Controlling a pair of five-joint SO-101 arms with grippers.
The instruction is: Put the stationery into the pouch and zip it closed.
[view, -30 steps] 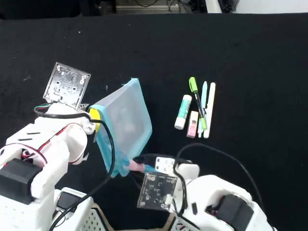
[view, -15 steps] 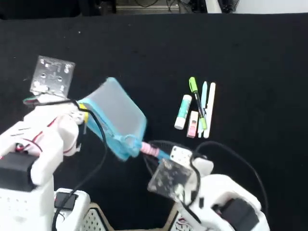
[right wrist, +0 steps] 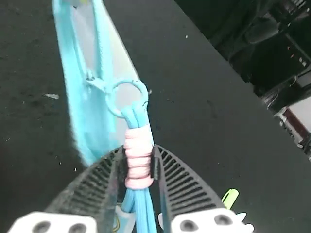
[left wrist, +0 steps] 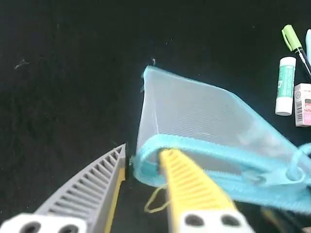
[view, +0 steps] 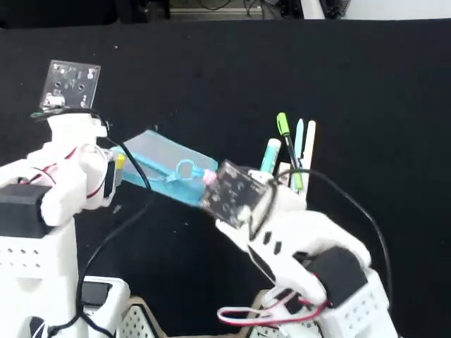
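My right end effector (right wrist: 138,167) is clamped on the pink-wrapped blue cord zip pull (right wrist: 138,150). My left end effector (left wrist: 143,170) is open at the end of the translucent blue-trimmed mesh pouch (view: 165,160), at 9 o'clock from the loose pens and glue stick (view: 289,151). Draw along the zip line, not upward.

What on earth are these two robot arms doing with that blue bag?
The right one is holding a blue mesh pouch, above the black table. The left gripper is open at one end of the pouch, while the right gripper pinches the zipper's pull cord at the other end. The stationery is not in it yet: the glue stick, green highlighter and pens lie on the table beside the right arm.
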